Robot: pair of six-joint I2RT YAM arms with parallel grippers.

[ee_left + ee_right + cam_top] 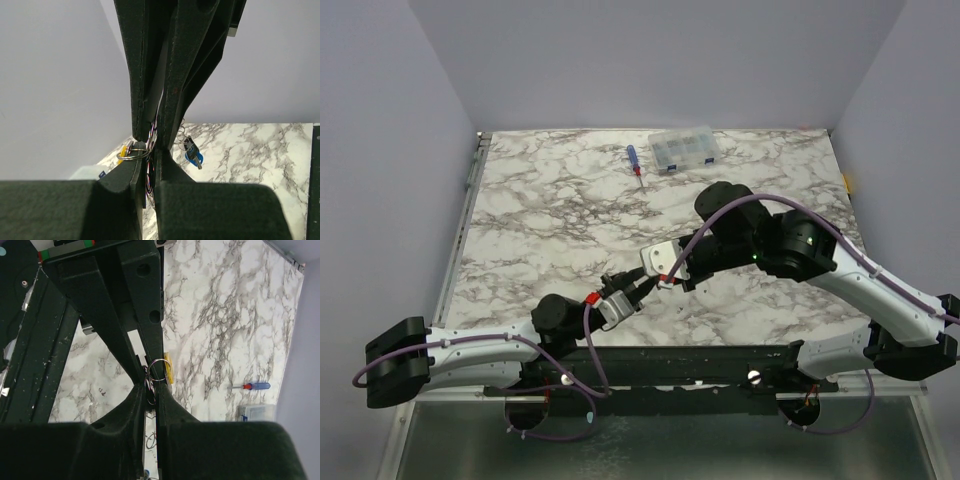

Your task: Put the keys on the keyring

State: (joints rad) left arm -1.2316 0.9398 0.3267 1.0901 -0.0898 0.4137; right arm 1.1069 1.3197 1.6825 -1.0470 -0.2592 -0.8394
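Observation:
My two grippers meet tip to tip above the table's near middle, left gripper (625, 292) and right gripper (660, 272). In the left wrist view my left gripper (148, 150) is shut on the keyring (149, 175), seen edge-on as a thin striped hoop between the pads. My right gripper (150, 390) pinches the same keyring (151, 382) from the opposite side. A small silver split ring (132, 152) with a yellow key (122, 151) hangs at one side. A blue key (191, 155) with a black one dangles at the other. The yellow key (169, 371) also shows in the right wrist view.
A blue-and-red-handled screwdriver (634, 162) lies at the back middle of the marble table (550, 220). A clear compartment box (685, 150) stands beside it to the right. A metal rail (465, 215) runs along the table's left edge.

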